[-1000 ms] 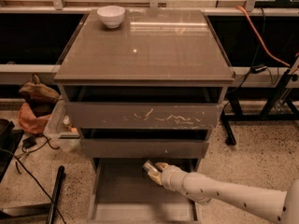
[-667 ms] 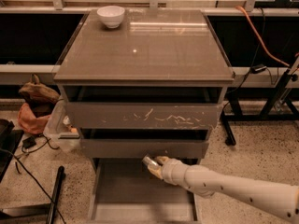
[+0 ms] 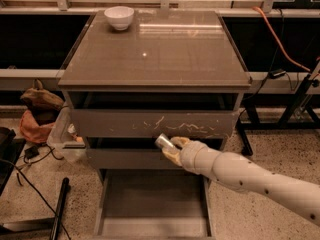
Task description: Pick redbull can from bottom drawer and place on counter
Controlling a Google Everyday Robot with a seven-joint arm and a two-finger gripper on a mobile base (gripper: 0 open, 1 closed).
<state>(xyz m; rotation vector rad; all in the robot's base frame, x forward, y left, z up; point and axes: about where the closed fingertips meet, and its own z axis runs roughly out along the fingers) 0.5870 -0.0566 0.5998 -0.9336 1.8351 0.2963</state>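
My gripper is shut on the redbull can, a slim silver can held tilted in front of the middle drawer's face. The white arm reaches in from the lower right. The bottom drawer is pulled open below the gripper and its flat floor is bare. The counter is the glossy grey-brown top of the cabinet, well above the can. A white bowl stands at its back left corner.
The top drawer has a scratched front and stands slightly open. A brown bag and a clear plastic bin sit on the floor to the left. A black rod lies at lower left. An orange cable runs at the right.
The gripper has lifted the can up out of the bottom drawer to the level of the middle drawer's front and moved slightly right.
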